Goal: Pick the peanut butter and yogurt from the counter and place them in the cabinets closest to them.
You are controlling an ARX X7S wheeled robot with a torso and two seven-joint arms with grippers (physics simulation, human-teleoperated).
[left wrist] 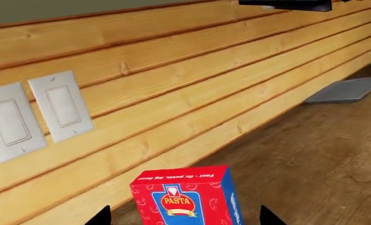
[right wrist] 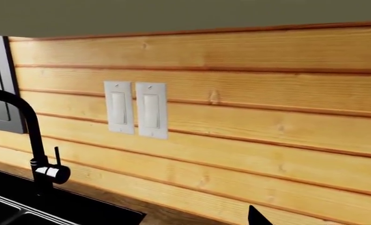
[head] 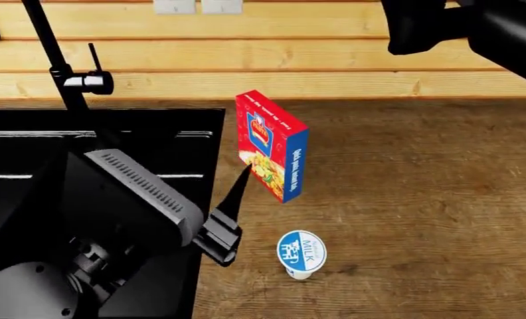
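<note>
**Left gripper spread and empty; yogurt low on the counter**

In the head view's lower centre, the yogurt (head: 300, 254) stands on the counter (head: 422, 199), just right of the left gripper (head: 232, 212), whose fingers stand apart, holding nothing. Further back stands the pasta box (head: 272, 145). The right gripper (right wrist: 255, 218) shows one fingertip; its spread cannot be judged.

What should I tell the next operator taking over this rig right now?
Left gripper: jaws open, empty, low over the counter beside the sink, aimed at the pasta box.
Right gripper: raised near the wall; whether its jaws are open cannot be told.
Yogurt: upright on the counter, ungrasped, nearer the robot than the box.
Peanut butter: not in view. Cabinets: only an underside in view, at the top of the right wrist view.
Done: nothing visibly placed. Left: both items.
</note>
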